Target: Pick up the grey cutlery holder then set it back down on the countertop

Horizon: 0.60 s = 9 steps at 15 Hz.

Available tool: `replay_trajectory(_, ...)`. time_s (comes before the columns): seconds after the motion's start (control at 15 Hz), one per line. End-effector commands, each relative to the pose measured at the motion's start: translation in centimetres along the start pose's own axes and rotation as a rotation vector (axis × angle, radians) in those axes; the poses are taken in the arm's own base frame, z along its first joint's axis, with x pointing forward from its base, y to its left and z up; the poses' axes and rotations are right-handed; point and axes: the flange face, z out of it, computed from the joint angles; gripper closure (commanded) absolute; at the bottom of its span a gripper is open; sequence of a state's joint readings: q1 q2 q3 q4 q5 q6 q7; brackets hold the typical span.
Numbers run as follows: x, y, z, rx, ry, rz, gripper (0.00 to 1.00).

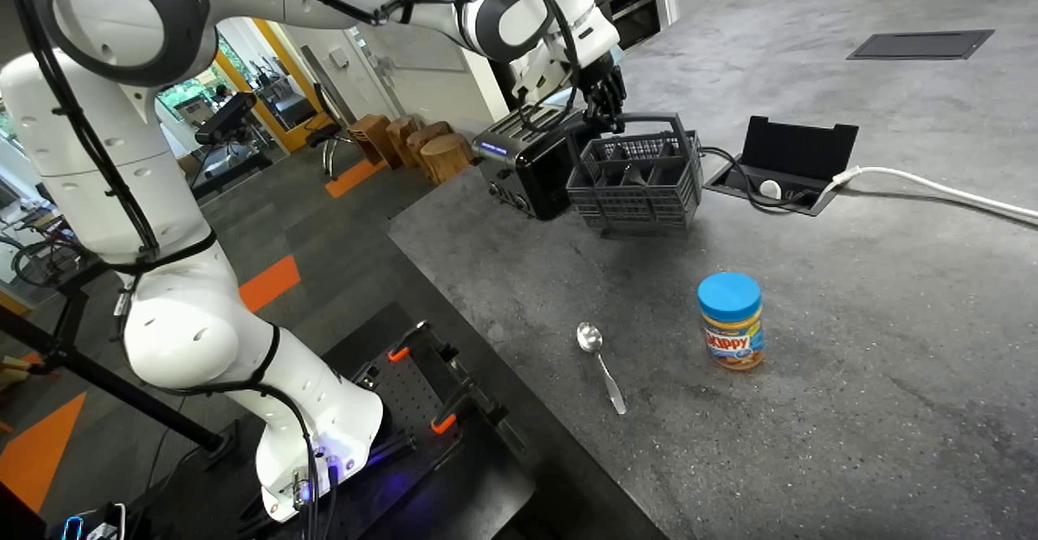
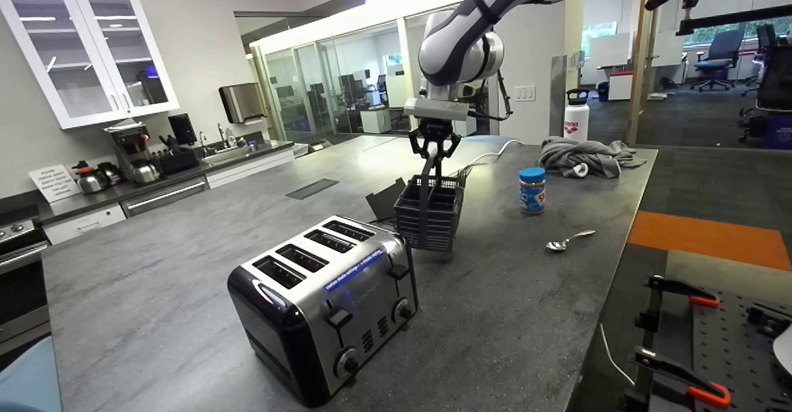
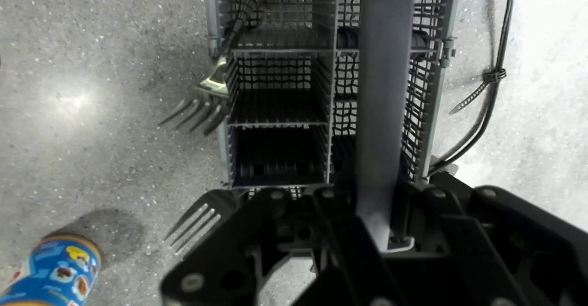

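the dark grey rectangular grid-walled plastic cutlery holder (image 1: 641, 203) is upright over the dark grey speckled countertop (image 1: 851, 321), inward from the edge beside the white robot base (image 1: 316, 418); a shadow lies under it, but whether its bottom touches the stone, i cannot tell. the black two-finger gripper (image 2: 435, 154) has its fingers drawn near together, with only the flat grey strap handle (image 3: 386, 90) between them, so it seems to pinch this strap. i suppose the strap is taken because it is thin and rises above the compartments, so the load can hang below. the grip looks closer to the strap end at the black-and-steel four-slot toaster (image 2: 328, 300) than to its middle; therefore the holder may tip a little. two metal forks (image 3: 216, 81) lean with tines outside the wall and could catch. the toaster stands just beside, toward the nearest corner, so a sideways move there is risky. farther from the robot's edge, the black flip-lid socket box (image 1: 799, 147) and a thin black cable (image 3: 505, 30) are near. the round blue-lidded jar (image 1: 731, 321) and the shiny metal spoon (image 1: 604, 366) are well apart from the holder, the spoon nearer this edge. lowering straight down is, in my judgement, safest.
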<state>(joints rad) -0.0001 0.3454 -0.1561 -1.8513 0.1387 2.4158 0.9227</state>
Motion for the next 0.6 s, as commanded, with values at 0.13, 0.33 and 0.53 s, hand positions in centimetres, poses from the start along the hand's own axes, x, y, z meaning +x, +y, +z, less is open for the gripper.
replay_trajectory(0.13,-2.6,1.3,-1.5,-0.013,0.079,0.232,0.97)
replay_trajectory(0.33,-3.1,2.4,-2.6,-0.006,0.128,0.369,0.97)
replay_trajectory(0.53,-3.2,4.0,-4.0,0.02,0.163,0.514,0.97)
